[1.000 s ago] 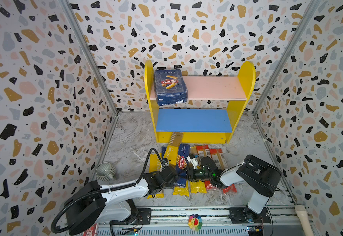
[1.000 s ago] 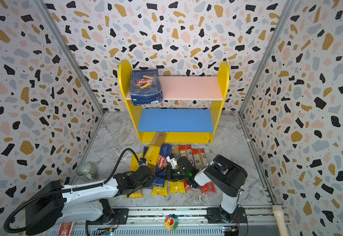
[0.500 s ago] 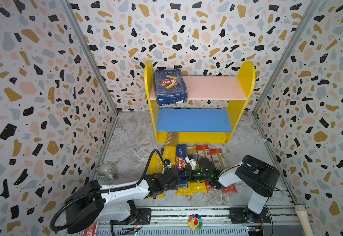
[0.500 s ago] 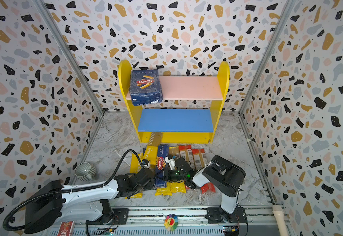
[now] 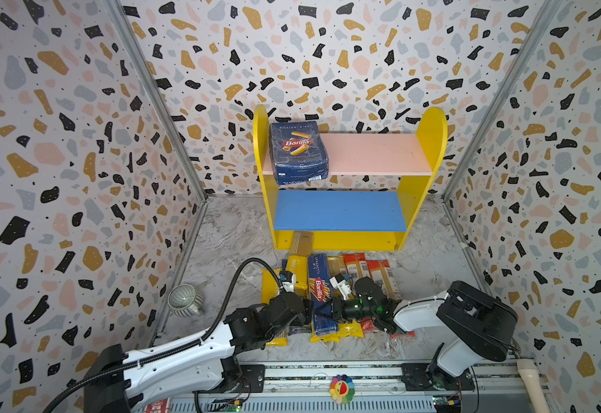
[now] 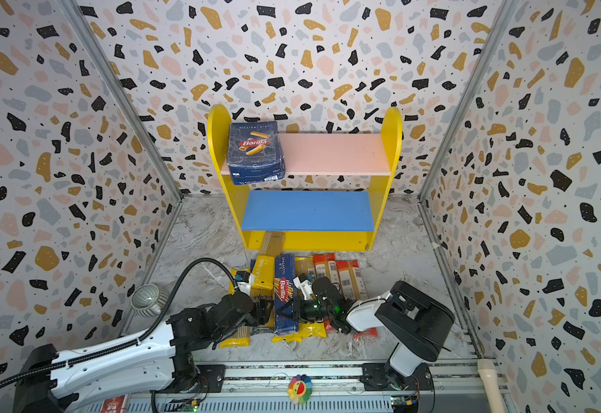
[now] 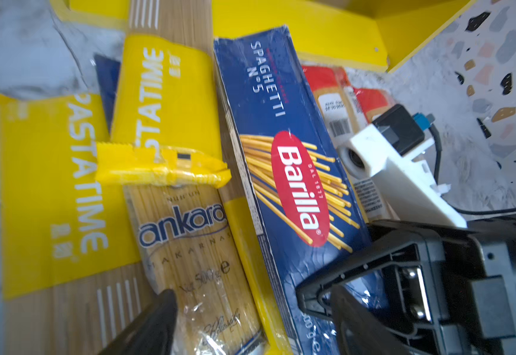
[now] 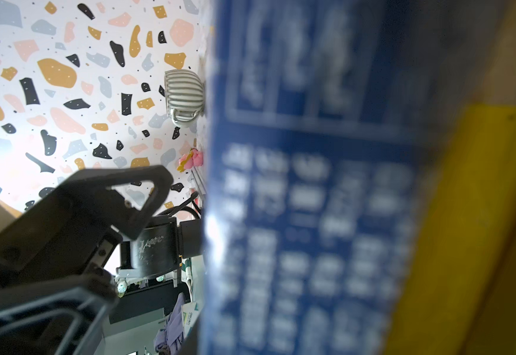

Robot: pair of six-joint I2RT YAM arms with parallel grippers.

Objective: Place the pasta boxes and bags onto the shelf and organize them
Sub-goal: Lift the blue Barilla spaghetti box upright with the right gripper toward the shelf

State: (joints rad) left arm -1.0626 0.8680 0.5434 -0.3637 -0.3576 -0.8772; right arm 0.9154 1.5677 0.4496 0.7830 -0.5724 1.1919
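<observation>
The shelf (image 5: 435,143) stands at the back with the wide Barilla box (image 5: 298,152) on its pink board's left end. The narrow Barilla spaghetti box (image 5: 320,286) (image 7: 281,138) lies on the floor among the bags: yellow PASTATIME bags (image 7: 50,190), the ankara bag (image 7: 189,239) and red-orange bags (image 5: 374,271). My right gripper (image 5: 331,309) reaches in from the right and is shut on the narrow box's near half; the box fills the right wrist view (image 8: 312,184). My left gripper (image 7: 253,295) is open, its fingers either side of the ankara bag and the box's edge.
A striped grey cup (image 5: 184,300) lies on the floor by the left wall. The speckled walls close in both sides and the back. A metal rail (image 5: 327,372) with a flower toy (image 5: 342,388) runs along the front edge.
My left gripper's jaws have opened wide and let go of the box. My right gripper's jaws have closed on the narrow Barilla box. Both arms stay close together over the pile.
</observation>
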